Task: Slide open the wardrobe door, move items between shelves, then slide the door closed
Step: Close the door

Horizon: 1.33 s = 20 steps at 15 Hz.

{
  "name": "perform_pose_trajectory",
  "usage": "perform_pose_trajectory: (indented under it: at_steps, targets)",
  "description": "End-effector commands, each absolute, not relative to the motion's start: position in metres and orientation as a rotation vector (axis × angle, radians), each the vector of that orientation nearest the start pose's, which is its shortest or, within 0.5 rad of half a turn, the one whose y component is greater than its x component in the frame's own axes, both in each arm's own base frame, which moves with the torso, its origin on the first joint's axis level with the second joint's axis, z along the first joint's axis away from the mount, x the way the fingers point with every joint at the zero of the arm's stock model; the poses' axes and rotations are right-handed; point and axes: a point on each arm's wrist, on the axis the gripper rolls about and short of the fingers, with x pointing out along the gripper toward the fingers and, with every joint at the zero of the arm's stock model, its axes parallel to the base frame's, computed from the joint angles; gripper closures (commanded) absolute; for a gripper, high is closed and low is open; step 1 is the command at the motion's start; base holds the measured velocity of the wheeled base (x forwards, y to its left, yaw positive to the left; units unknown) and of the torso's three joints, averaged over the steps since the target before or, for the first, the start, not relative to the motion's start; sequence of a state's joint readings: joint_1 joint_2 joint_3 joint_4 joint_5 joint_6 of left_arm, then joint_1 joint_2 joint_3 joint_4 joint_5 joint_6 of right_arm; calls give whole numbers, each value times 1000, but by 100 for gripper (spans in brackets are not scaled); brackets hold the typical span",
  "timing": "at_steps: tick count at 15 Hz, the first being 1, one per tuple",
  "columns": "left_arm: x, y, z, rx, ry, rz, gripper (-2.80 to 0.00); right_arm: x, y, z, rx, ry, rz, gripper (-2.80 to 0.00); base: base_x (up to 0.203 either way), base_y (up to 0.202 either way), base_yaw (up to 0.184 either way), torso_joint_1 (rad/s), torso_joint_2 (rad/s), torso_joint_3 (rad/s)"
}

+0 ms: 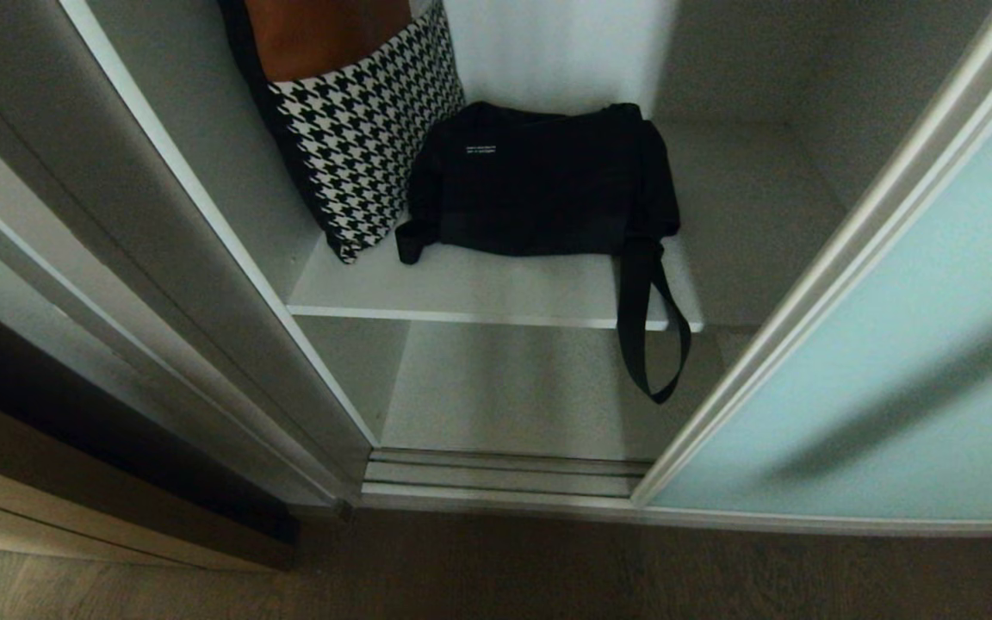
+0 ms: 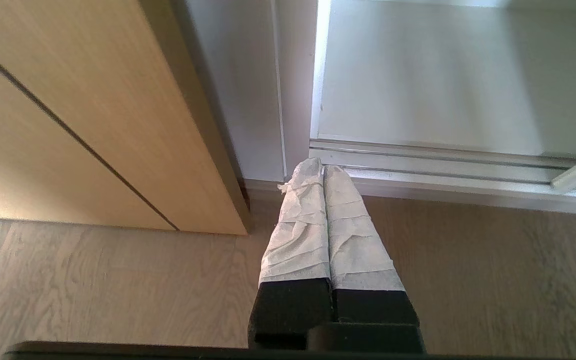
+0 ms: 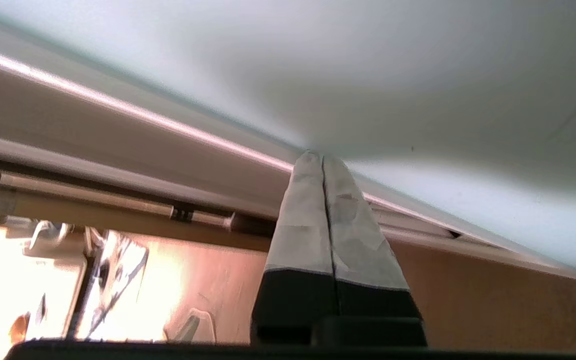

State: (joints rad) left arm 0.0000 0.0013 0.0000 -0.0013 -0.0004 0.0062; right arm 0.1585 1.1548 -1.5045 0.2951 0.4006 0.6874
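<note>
The sliding wardrobe door (image 1: 892, 379), frosted pale blue-green glass in a silver frame, stands slid aside at the right of the head view, leaving the wardrobe open. A floppy black bag (image 1: 539, 176) lies on the upper white-grey shelf (image 1: 479, 301), its strap (image 1: 651, 336) hanging over the front edge above the lower shelf (image 1: 513, 387). My right gripper (image 3: 322, 156) is shut, its taped tips pressed against the door's glass (image 3: 418, 75) near the frame. My left gripper (image 2: 322, 167) is shut and empty, low over the wood floor by the bottom track (image 2: 443, 165). Neither arm shows in the head view.
A black-and-white houndstooth bag (image 1: 358, 129) leans against the wardrobe's left wall beside the black bag. A light wood panel (image 2: 78, 115) stands left of the wardrobe. The door's bottom track (image 1: 505, 474) runs along the wood floor (image 1: 496, 577).
</note>
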Motion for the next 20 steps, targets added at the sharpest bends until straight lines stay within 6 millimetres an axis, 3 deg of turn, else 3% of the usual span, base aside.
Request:
perform_pose_trajectory:
  at_steps: [1, 7, 12, 14, 17, 20]
  targets:
    - [-23, 0, 76, 8, 0, 0, 0, 119, 36, 413, 665, 172, 616, 0, 0, 0, 0, 0, 0, 0]
    - [-23, 0, 76, 6, 0, 0, 0, 134, 70, 410, 577, 243, 792, 0, 0, 0, 0, 0, 0, 0]
    - [-23, 0, 76, 8, 0, 0, 0, 156, 111, 406, 515, 268, 781, 0, 0, 0, 0, 0, 0, 0]
    - [-23, 0, 76, 8, 0, 0, 0, 155, 123, 407, 491, 258, 782, 0, 0, 0, 0, 0, 0, 0]
    - [-23, 0, 76, 7, 1, 0, 0, 119, 118, 421, 498, 214, 901, 0, 0, 0, 0, 0, 0, 0]
    - [-23, 0, 76, 7, 1, 0, 0, 70, 88, 434, 515, 148, 1035, 0, 0, 0, 0, 0, 0, 0]
